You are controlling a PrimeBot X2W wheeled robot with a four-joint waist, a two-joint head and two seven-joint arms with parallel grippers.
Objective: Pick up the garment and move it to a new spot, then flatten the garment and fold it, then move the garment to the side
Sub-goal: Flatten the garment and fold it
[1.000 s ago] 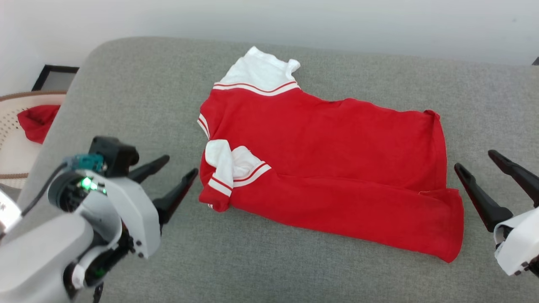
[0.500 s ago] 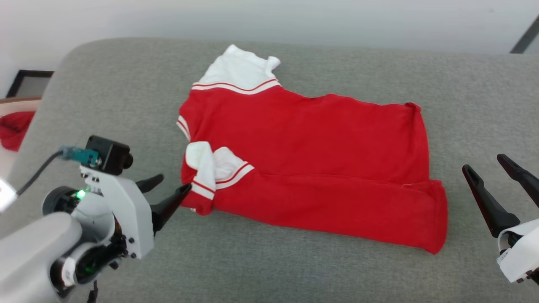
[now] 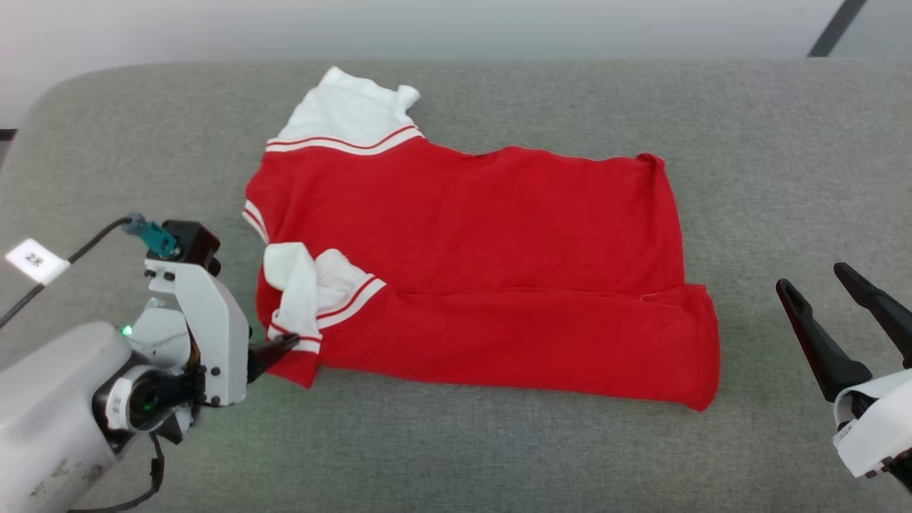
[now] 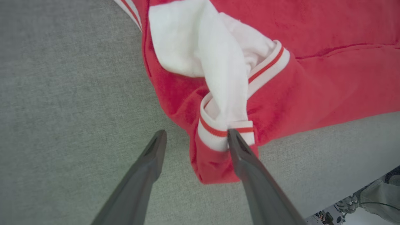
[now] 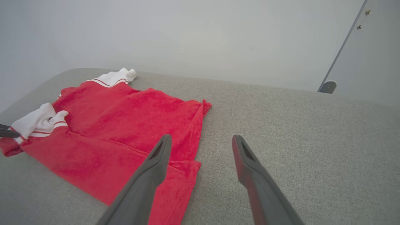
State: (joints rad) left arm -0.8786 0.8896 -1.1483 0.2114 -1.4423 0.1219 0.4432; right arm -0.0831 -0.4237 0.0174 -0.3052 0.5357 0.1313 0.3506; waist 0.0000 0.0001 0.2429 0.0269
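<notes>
Fingers (image 4: 247,165) of left gripper (image 4: 196,132) spread wide astride the garment's (image 3: 484,235) cuff (image 4: 223,134); right gripper's (image 3: 812,278) spread, touching nothing.

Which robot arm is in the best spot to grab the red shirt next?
Left. The left gripper is open, right at the striped corner of the garment. The right gripper, also open, sits apart from the hem over the grey cushion.

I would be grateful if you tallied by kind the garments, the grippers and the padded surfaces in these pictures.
Garments: 1, the red jersey with white sleeves
Grippers: 2, the left gripper and the right gripper, both open
Padded surfaces: 1, the grey padded surface under the jersey
Total: 4
</notes>
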